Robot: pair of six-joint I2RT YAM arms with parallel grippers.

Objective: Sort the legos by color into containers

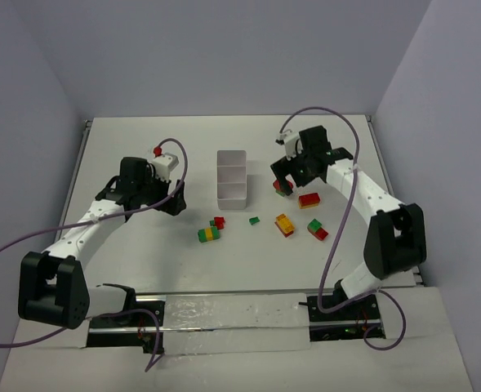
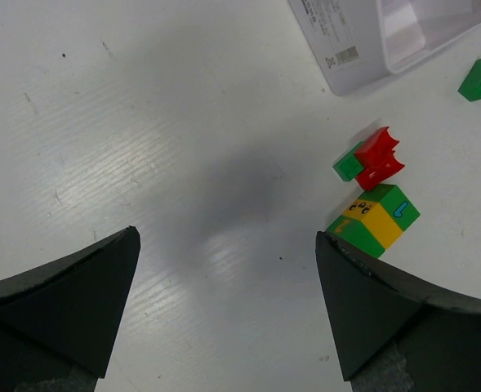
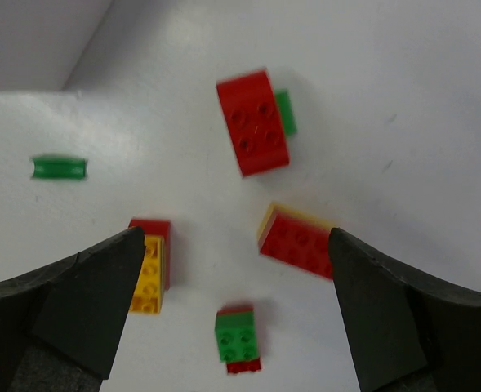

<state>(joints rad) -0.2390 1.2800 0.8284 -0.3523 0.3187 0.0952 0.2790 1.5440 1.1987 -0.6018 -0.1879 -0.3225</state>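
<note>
The left gripper [image 1: 175,196] hangs to the left of the small white rectangular plastic tray with three compartments in a row [image 1: 232,194], its two black fingers spread wide with nothing between them; the left wrist view shows only bare white table [image 2: 142,122] in the gap. On the near side of the tray, slightly left of its near end, lies a green-and-yellow stack of bricks [image 1: 209,234], and touching or just beside it, closer to the tray, a small red piece joined to a green one [image 1: 218,222]. All three tray compartments look empty from above. A lone small green brick [image 1: 255,220] sits near the tray's near right corner. Further right of the tray come a yellow-and-red stack [image 1: 285,224], a green brick on a red one [image 1: 316,229], and a red block with a yellow edge [image 1: 309,199], all apart from one another. The right gripper [image 1: 282,186] hangs just right of the tray's near end, its fingers also parted wide and gripping nothing. In the right wrist view, a red brick with a green one against its side [image 3: 255,122] lies on the table ahead of the fingers.
</note>
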